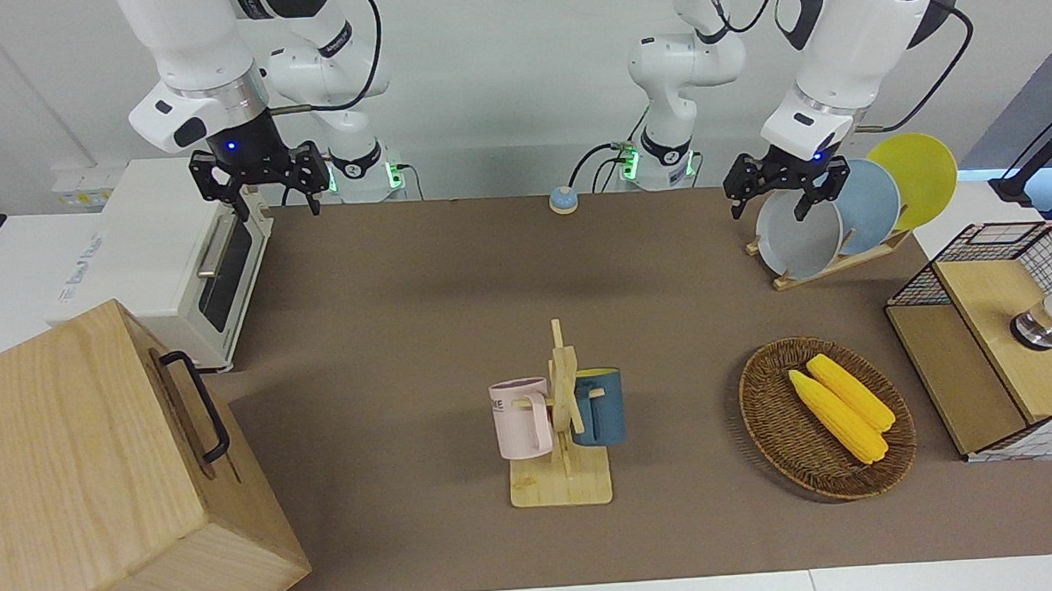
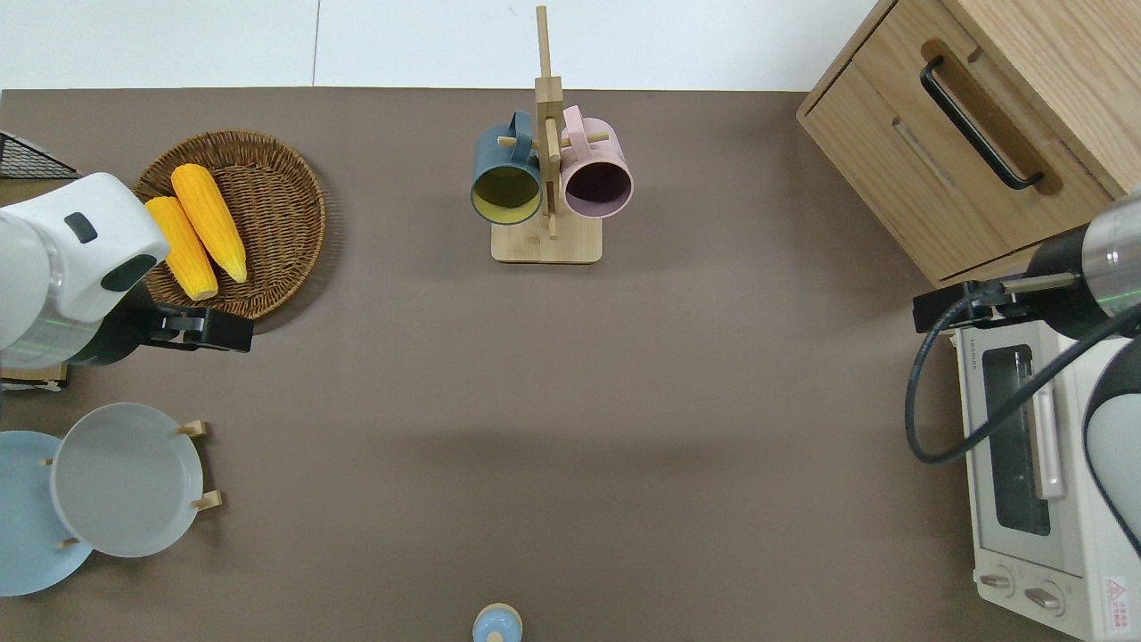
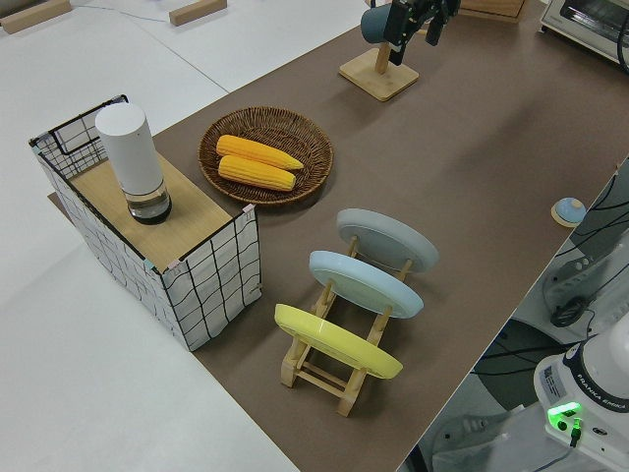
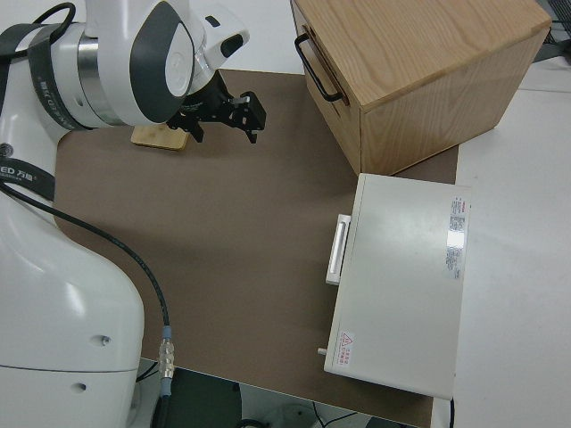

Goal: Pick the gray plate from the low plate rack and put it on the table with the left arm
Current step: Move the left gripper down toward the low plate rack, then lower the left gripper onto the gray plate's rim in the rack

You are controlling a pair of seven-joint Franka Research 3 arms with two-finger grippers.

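— Three plates stand in the low plate rack (image 3: 339, 369) at the left arm's end of the bench (image 1: 418, 273); which one do we mark?

— We mark the gray plate (image 2: 125, 479), leaning in the slot nearest the middle of the bench. A sky-blue plate (image 3: 366, 283) stands in the middle slot and a yellow plate (image 3: 336, 340) in the outermost one.

— Where do we find the left gripper (image 1: 782, 190)?

— We see it up in the air, empty, fingers spread and pointing down. From overhead it hangs over bare bench between the wicker basket (image 2: 267, 178) and the rack, clear of the gray plate's rim.

— And what else do we see around it?

— Two ears of corn (image 1: 842, 406) lie in the basket, farther from the robots than the rack. A mug tree (image 1: 561, 454) with a pink mug (image 1: 521, 418) and a dark blue mug (image 1: 600, 406) stands mid-bench. A wire-sided box (image 3: 177, 246) carries a white cylinder (image 3: 133, 162).

— The right arm?

— We log it as parked, the right gripper (image 1: 259, 176) with fingers apart. A white toaster oven (image 1: 169, 258) and a wooden drawer cabinet (image 1: 99, 474) sit at that end.
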